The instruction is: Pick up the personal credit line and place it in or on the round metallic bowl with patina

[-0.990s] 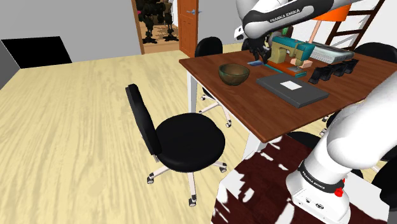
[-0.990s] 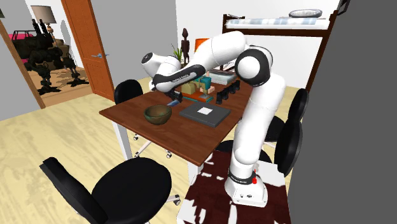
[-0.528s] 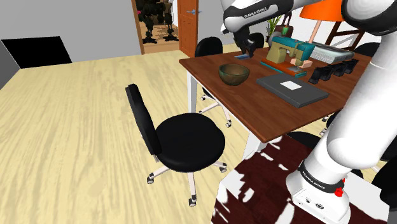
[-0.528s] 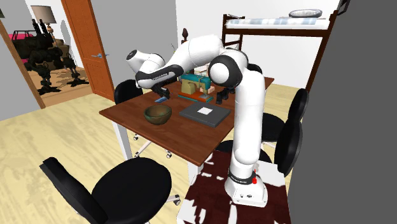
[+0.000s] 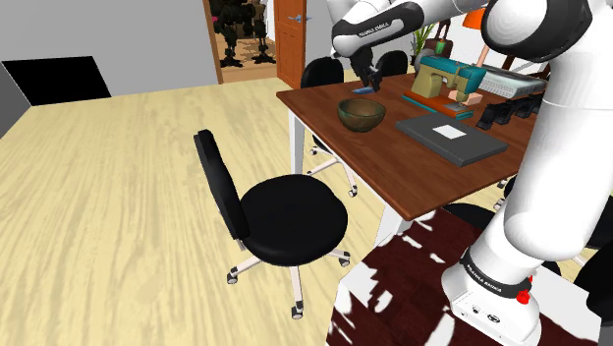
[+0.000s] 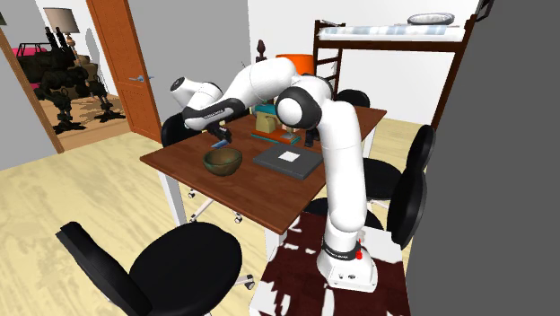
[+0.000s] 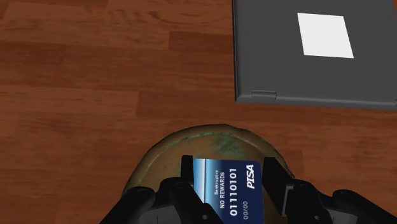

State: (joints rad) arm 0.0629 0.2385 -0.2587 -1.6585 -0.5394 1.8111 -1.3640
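Jaws have moved from the sewing machine to just above the green-brown bowl on the counter. They pinch the blue card. Its lower end is cut off.

Bright, even, diffuse light falls on the pale wooden floor and brown wooden worktop. Edges are crisp throughout. At 5 o'clock in the shoulder view, the dark red rug breaks into white patches.

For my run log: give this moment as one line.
claw: shut on blue card | location: over bowl | placement: not yet done
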